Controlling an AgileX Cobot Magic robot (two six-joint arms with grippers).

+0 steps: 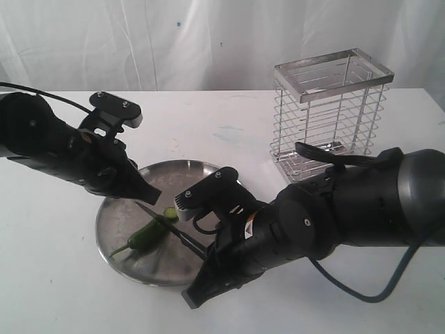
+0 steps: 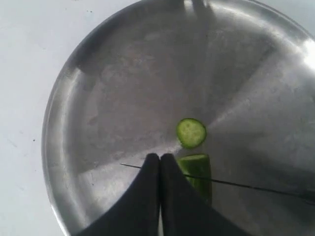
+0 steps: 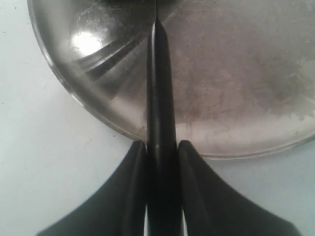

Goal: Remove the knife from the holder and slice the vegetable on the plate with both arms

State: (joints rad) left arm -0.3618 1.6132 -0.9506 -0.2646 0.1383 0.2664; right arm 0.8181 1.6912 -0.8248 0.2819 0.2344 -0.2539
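The green chili [image 1: 147, 236] lies on the steel plate [image 1: 122, 209], with one cut round slice [image 1: 170, 212] beside its cut end. My right gripper [image 1: 207, 257] is shut on the black knife [image 1: 167, 226] at its handle, just outside the plate's rim. The thin blade crosses the chili behind its cut end. In the right wrist view the gripper [image 3: 161, 146] clamps the knife [image 3: 160, 88] beside the plate [image 3: 236, 73]. My left gripper [image 2: 160, 158] is shut with nothing between its fingers. It stands over the blade [image 2: 246, 186], right beside the chili [image 2: 197, 172] and the slice [image 2: 191, 132].
The silver wire holder [image 1: 330, 115] stands empty at the back right of the white table, beyond my right arm. A white curtain hangs behind the table. A black cable loops below the right arm.
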